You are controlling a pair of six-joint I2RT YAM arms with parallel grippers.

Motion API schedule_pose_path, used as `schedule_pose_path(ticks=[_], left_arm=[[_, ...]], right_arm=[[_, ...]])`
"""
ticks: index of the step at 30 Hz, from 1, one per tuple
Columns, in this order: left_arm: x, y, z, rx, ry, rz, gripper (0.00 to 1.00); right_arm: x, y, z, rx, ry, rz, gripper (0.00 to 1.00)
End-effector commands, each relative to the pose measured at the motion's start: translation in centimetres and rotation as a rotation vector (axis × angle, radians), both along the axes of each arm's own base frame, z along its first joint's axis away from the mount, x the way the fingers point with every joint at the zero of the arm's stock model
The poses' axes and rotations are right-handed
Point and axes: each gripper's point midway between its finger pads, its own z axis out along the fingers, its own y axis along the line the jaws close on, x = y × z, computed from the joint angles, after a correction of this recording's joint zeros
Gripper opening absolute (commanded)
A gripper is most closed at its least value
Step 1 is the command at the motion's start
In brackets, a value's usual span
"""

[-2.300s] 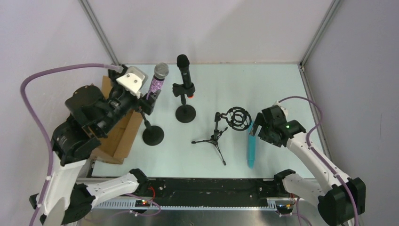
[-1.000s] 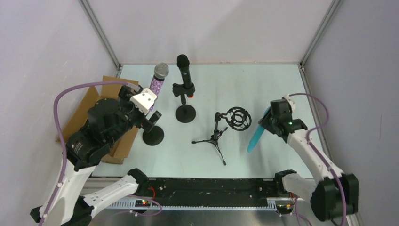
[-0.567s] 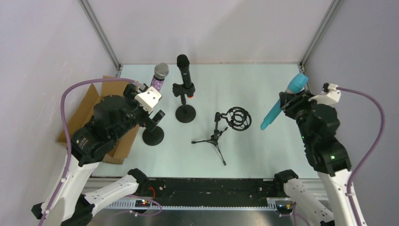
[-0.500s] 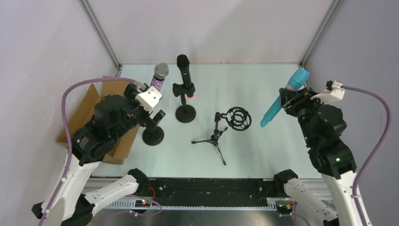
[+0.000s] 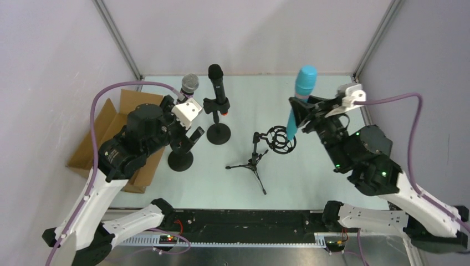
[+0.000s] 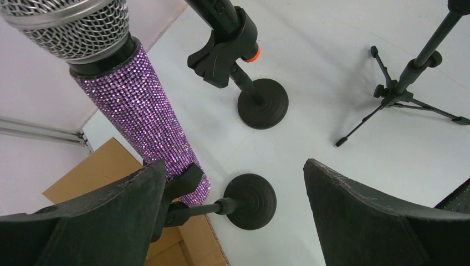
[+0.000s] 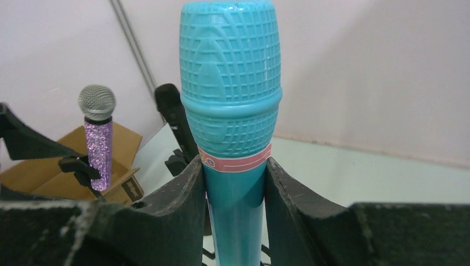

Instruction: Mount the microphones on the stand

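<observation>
Pale walls point(image 5: 249, 33) and aluminium corner posts point(image 5: 372, 41) hem the counter point(image 5: 255, 100) on three sides, and two thirds of the job looks done. The purple glitter microphone point(image 6: 136, 105) sits upright in the clip of a round-base stand point(image 6: 249, 200), just in front of the left tool point(image 6: 230, 172), whose jaws gape wide and empty. Its left finger point(image 6: 111, 205) is close beside the clip; whether it touches cannot be told. Beyond that, the black microphone point(image 5: 217, 83) stands clipped in a second round-base stand point(image 5: 218, 133).

What is left is the light blue microphone point(image 7: 233, 100). The right tool point(image 7: 235, 183) is clamped on its body below the head, holding it nearly upright, tail pointing down at the ring mount point(image 5: 280, 139) of the tripod stand point(image 5: 252, 162) beneath. From above the tail overlaps the ring. Judged by how high it rides, it is probably not seated.

Open counter lies to the right of the right tool and toward the near edge, so a straight descent has space. Its left side is tighter: the second round-base stand is near, and the tripod's thin legs spread beneath, so a sideways push could tip it. The left tool has a cardboard box point(image 5: 100, 133) behind it and both filled stands ahead, so backing straight off looks safest.
</observation>
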Motion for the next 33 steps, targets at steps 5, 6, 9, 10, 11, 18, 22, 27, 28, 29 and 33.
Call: schedule_pose_path(ticks=[5, 6, 9, 10, 11, 18, 22, 27, 28, 29, 33], left_arm=[[0.0, -0.3, 1.6, -0.048, -0.028, -0.003, 0.98], [0.0, -0.3, 1.6, -0.049, -0.03, -0.002, 0.98], [-0.1, -0.2, 1.8, -0.053, -0.034, -0.004, 0.98], [-0.1, -0.2, 1.9, -0.053, -0.036, -0.004, 0.98], [-0.1, -0.2, 1.8, -0.051, -0.036, -0.002, 0.98], [0.0, -0.2, 1.9, -0.052, -0.037, -0.004, 0.98], [-0.1, -0.2, 2.0, -0.052, -0.041, -0.004, 0.98], [-0.3, -0.2, 2.1, -0.053, -0.044, -0.012, 0.98], [-0.3, -0.2, 2.1, -0.052, -0.044, -0.012, 0.98], [-0.3, -0.1, 2.0, -0.052, -0.043, -0.012, 0.98], [-0.3, -0.1, 1.7, -0.047, -0.04, -0.012, 0.98]], right_arm=[[0.2, 1.0, 3.7, -0.018, -0.181, -0.125, 0.0], [0.3, 1.1, 3.4, -0.014, -0.179, -0.129, 0.0], [0.5, 0.9, 2.5, 0.002, -0.168, -0.145, 0.0], [0.4, 0.8, 2.1, 0.019, -0.165, -0.146, 0.0], [0.5, 0.7, 1.8, 0.031, -0.159, -0.153, 0.0], [0.4, -0.8, -0.5, 0.16, -0.122, -0.204, 0.0], [0.4, -1.3, -1.5, 0.191, -0.104, -0.222, 0.0], [0.3, -1.4, -2.3, 0.227, -0.104, -0.218, 0.0], [0.3, -1.5, -2.4, 0.231, -0.101, -0.224, 0.0], [0.3, -1.5, -2.7, 0.231, -0.097, -0.225, 0.0], [0.2, -1.3, -3.6, 0.252, -0.109, -0.224, 0.0]])
